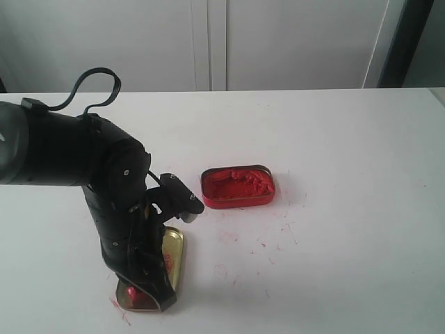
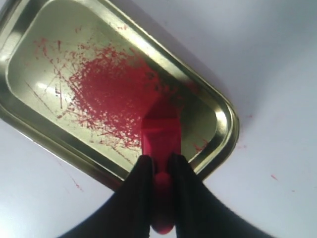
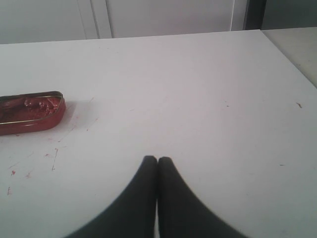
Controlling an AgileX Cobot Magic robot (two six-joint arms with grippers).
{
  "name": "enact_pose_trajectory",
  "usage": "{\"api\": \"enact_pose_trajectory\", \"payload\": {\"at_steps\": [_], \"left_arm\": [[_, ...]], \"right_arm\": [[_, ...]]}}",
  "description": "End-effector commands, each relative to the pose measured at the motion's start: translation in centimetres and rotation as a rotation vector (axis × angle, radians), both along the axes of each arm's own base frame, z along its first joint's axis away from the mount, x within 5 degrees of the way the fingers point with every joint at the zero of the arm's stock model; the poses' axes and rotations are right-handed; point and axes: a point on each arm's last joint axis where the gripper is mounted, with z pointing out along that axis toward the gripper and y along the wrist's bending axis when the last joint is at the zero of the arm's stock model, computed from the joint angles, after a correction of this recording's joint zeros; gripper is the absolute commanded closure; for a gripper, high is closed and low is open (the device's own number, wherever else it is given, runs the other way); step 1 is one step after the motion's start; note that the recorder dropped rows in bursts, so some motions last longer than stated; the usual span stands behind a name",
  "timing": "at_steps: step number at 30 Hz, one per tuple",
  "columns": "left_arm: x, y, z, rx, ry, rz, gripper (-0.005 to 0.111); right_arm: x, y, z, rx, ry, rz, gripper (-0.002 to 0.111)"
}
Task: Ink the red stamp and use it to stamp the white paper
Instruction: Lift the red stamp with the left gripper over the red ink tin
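Note:
The red stamp (image 2: 161, 130) is clamped by its stem in my left gripper (image 2: 161, 161), which is shut on it. Its square face points down onto the gold oval lid (image 2: 29, 44), at the edge of the red smear inside; whether it touches the lid I cannot tell. In the exterior view the left gripper (image 1: 142, 292) stands over the near end of the lid (image 1: 175, 252), near the table's front left. My right gripper (image 3: 157, 159) is shut with nothing in it, hovering over bare table; the exterior view does not show it. The white paper is out of view.
The open red oval tin of ink paste (image 1: 238, 186) (image 3: 29, 111) lies near the table's middle, beyond the lid. Small red specks (image 1: 268, 240) mark the white tabletop (image 1: 348, 243) around both. The left arm (image 1: 104, 188) hides part of the lid.

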Motion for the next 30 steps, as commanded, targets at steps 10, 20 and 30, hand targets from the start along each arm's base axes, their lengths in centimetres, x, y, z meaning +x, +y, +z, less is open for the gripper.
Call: {"api": "enact_pose_trajectory", "payload": {"at_steps": [10, 20, 30], "left_arm": [[1.0, -1.0, 2.6, -0.007, -0.002, 0.006, 0.107], [1.8, -1.7, 4.3, -0.029, -0.038, -0.087, 0.107], [3.1, -3.0, 7.2, -0.097, -0.124, -0.143, 0.107]], "right_arm": [[0.0, 0.0, 0.0, 0.003, -0.015, -0.001, 0.108], [0.0, 0.0, 0.0, 0.003, -0.015, -0.001, 0.108], [0.0, 0.0, 0.0, 0.003, -0.015, -0.001, 0.108]]}}
